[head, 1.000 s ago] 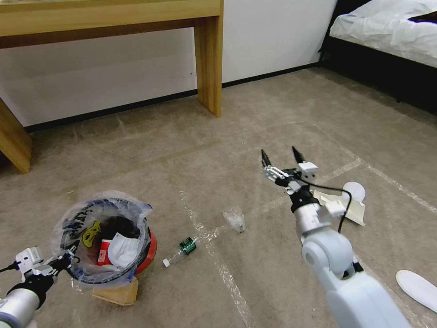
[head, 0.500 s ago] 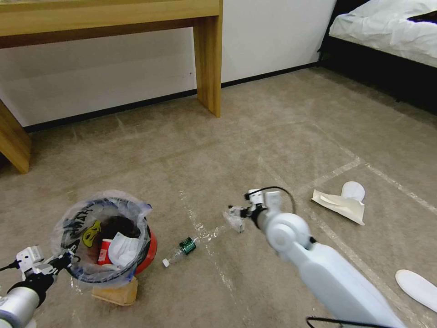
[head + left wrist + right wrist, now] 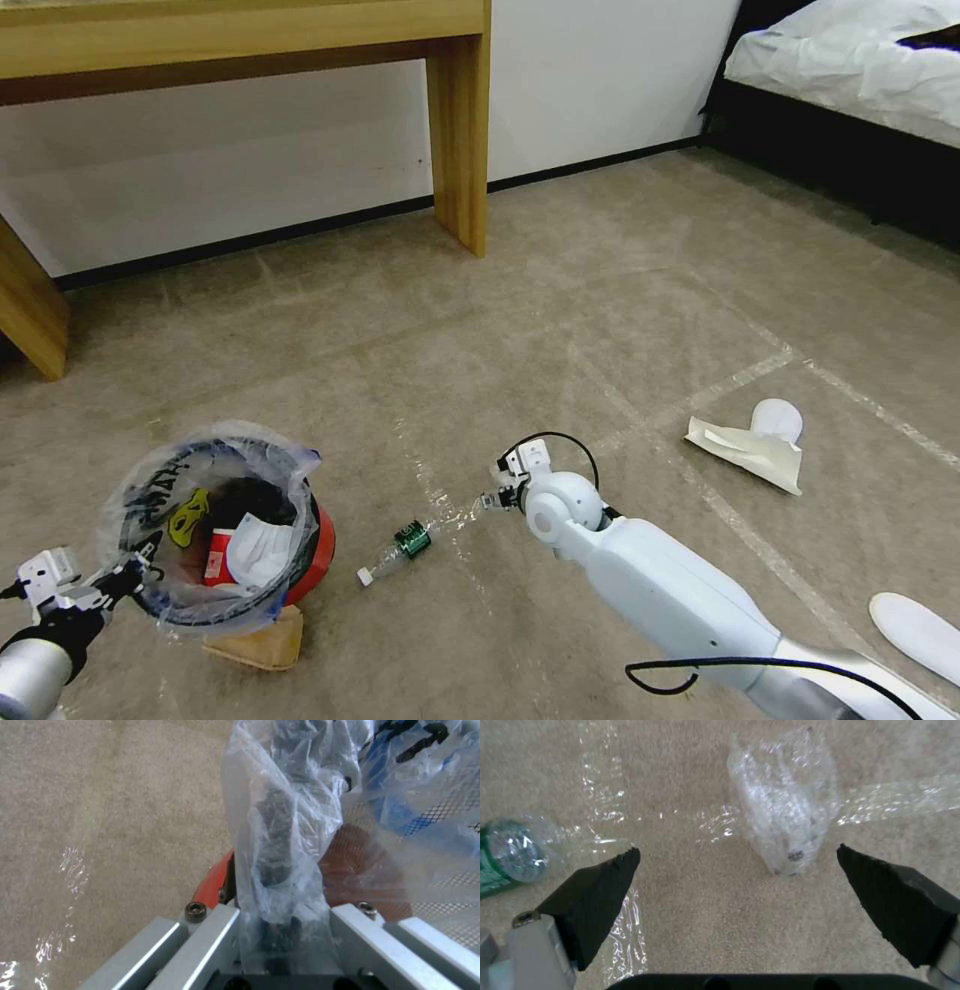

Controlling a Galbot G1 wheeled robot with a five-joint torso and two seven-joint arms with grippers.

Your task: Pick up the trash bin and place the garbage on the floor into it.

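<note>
- bin first: the left tool (image 3: 128,572) stays pinched on the rim of the trash bin (image 3: 300,545), its fingers pressed together through the clear liner (image 3: 280,843). the bin hangs tilted at the robot's left, low over the floor (image 3: 620,300), with a tan paper bag (image 3: 262,642) under it. it has shifted only a little over the last second, and red and white litter already lies inside.
- just right of the bin, a small clear bottle (image 3: 398,549) with a green label lies on the carpet, unmoved.
- big change in the middle: the right tool (image 3: 737,864) was raised near the paper a second ago and has swung down and left. it now hovers low, spread wide, its tips on either side of a crumpled clear wrapper (image 3: 785,798) that it does not yet touch.
- this looks like the approach to the next pick, with the wrapper lined up between the tips.
- far right, a tan paper piece (image 3: 745,447) and a white round piece (image 3: 778,415) wait, so several pieces remain.
</note>
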